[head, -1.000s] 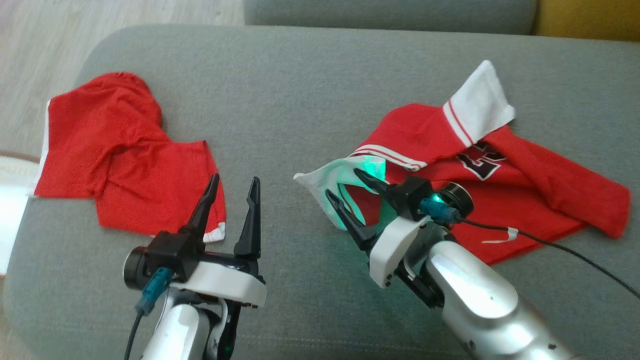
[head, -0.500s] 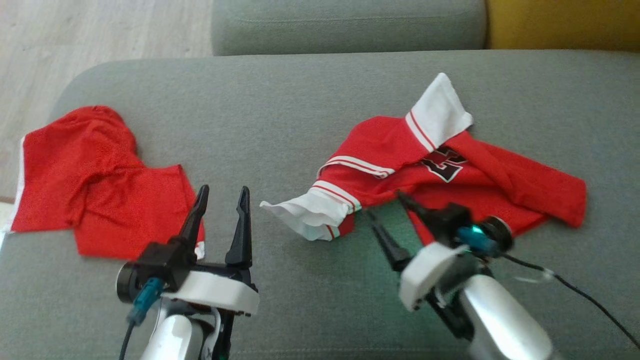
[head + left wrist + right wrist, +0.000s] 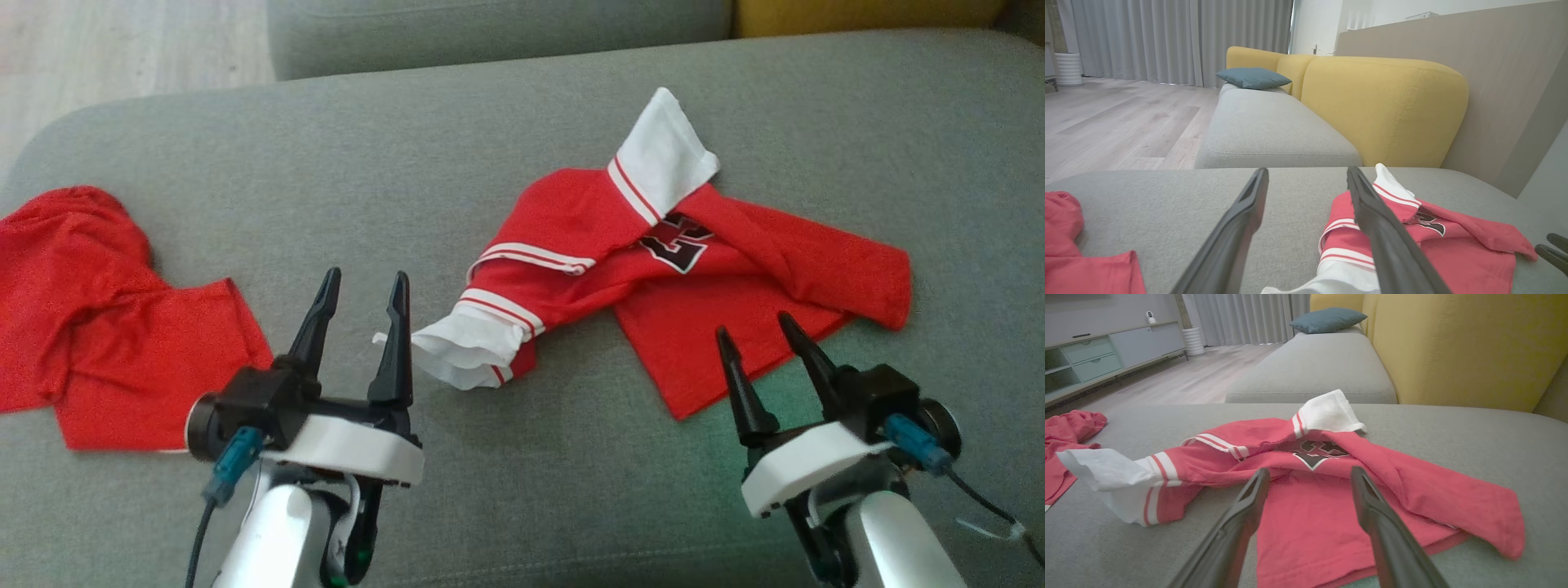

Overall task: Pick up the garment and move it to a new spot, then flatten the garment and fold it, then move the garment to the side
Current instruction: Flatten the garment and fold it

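On the grey sofa (image 3: 392, 171) the jersey (image 3: 735, 269) lies crumpled, right of centre, with one white sleeve (image 3: 465, 347) stretched toward the left hand (image 3: 363, 282). Both hands are released and empty. The right hand (image 3: 751, 322) hovers at the jersey's near edge, and the left is between the sleeve and a second red garment (image 3: 106, 351).

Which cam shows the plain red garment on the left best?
Head view: most of the plain red garment shows, crumpled, cut off at the left edge. Left wrist view catches just its near corner; right wrist view a bunched end.
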Controlling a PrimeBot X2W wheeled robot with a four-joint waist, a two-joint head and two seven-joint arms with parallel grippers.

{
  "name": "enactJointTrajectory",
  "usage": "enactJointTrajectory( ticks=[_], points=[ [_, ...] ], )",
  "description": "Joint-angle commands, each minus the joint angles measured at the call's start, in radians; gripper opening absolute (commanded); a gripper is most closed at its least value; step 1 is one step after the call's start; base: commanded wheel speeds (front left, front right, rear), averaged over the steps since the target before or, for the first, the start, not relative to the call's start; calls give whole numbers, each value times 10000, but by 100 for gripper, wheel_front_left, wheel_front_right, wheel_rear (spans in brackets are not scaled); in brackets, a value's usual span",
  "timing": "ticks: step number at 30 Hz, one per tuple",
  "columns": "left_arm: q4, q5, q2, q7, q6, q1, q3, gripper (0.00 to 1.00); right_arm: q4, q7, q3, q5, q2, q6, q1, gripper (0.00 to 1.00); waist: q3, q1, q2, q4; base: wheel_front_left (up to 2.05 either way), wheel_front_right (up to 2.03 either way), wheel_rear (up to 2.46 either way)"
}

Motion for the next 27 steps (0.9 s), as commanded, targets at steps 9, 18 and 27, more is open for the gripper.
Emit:
enactJointTrajectory(
  ticks=[9, 18, 27],
  points=[
    [-266, 40, 31, -49, -94, -571, 232, 100, -98, -224, -596, -223, 72, 65, -607, 100, 352, 0, -1, -93, 0, 0, 0],
    [-181, -86, 31, -49, -89, -819, -128, 100, 1427, 440, -1191, 448, 73, 65, -2664, 100, 956, 0, -1, 1001, 0, 0, 0],
    [-145, -161, 31, -49, -15, -928, -268, 100, 3488, 1023, -1065, 2284, 73, 65, -4126, 100, 1437, 0, -1, 1980, 0, 0, 0]
  ],
)
